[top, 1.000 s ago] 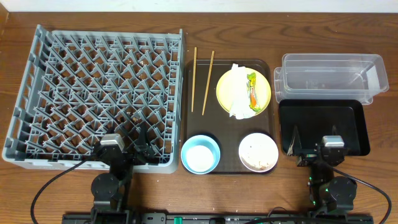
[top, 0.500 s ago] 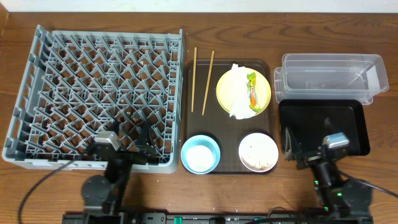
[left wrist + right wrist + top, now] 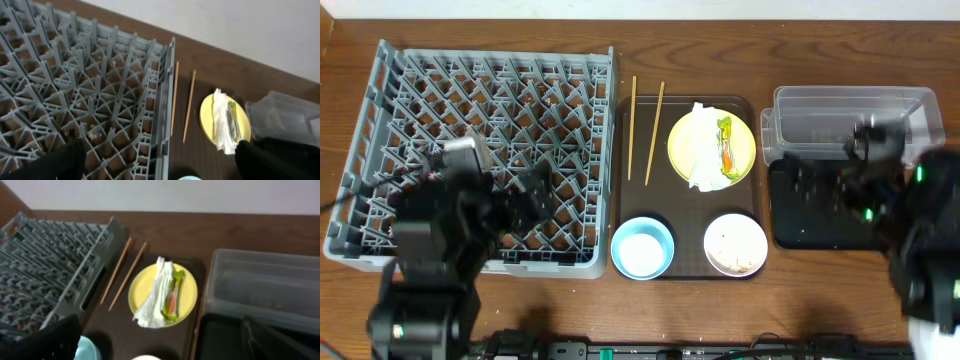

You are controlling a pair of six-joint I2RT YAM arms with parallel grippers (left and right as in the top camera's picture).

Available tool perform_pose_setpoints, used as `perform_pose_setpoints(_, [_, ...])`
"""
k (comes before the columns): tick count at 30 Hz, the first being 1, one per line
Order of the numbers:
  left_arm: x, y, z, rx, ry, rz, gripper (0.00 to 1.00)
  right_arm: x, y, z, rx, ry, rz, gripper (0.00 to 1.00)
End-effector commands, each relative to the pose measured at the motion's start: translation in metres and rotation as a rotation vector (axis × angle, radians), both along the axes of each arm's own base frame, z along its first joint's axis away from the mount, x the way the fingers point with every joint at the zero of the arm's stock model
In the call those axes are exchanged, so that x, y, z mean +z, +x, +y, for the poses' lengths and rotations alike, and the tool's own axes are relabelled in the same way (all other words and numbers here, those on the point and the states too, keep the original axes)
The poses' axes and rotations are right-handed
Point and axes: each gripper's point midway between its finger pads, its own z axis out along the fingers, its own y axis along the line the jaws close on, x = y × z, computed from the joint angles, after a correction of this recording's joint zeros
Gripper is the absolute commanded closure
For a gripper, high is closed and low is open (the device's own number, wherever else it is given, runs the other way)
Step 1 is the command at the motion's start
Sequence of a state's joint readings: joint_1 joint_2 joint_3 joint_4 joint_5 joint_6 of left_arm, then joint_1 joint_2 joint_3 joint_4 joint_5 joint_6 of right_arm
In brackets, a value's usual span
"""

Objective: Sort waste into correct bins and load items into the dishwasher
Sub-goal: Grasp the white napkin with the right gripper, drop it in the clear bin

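**Both grippers open, nothing picked up yet**

Left gripper (image 3: 525,195) hangs over the near side of the grey dish rack (image 3: 605,120); its two fingers are spread wide and hold nothing. Right gripper (image 3: 815,185) hangs over the black tray (image 3: 820,225), just in front of the clear tub (image 3: 850,120); its fingers are spread wide too, with nothing between them.

All the things sit on the brown tray (image 3: 650,215) in the middle of the table. The yellow plate (image 3: 685,135) is at the back; the white napkin (image 3: 703,165) and the green-and-orange wrapper (image 3: 726,145) lie on it, side by side. The two chopsticks (image 3: 631,125) lie to the left of the plate, close to the rack. The blue bowl (image 3: 642,248) and the white bowl (image 3: 735,244) are at the front; the white bowl has crumbs in it.

The rack has no dishes in it; the tub and the black tray look bare. So I think the job is at its very start, and the arms are getting ready to reach.

The trash on the plate looks like the first thing to go. The right gripper is nearer; it would need to come down over the napkin, put one finger on each side, and squeeze softly so the plate does not slide.
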State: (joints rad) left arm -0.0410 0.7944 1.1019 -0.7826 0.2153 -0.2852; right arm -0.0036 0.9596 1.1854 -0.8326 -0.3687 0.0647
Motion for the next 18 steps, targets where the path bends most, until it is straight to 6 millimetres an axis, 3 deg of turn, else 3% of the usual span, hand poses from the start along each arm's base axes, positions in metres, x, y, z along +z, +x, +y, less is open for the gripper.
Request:
perform_pose_setpoints(1, [0.006,0.005,-0.002,-0.009,-0.007,0.011,0.03,-0.001,0.018,0.004,0.019,0.032,0.067,0.01])
perform_pose_setpoints(6, [-0.003,0.004,-0.002,-0.004,-0.012,0.054,0.03,-0.016,0.035,0.034,0.167,0.162,0.14,0.01])
perform_pose_setpoints(8, [-0.003,0.003,-0.002,-0.004,-0.012,0.057,0.03,-0.026,0.046,0.034,0.15,0.159,0.17,0.01])
perform_pose_setpoints(15, [-0.004,0.004,-0.002,-0.004,-0.012,0.06,0.03,-0.111,0.065,0.06,0.105,-0.095,0.368,0.01])
perform_pose_setpoints(18, [-0.004,0.004,-0.002,-0.004,-0.011,0.06,0.03,-0.146,0.077,0.062,0.028,-0.175,0.441,0.01])
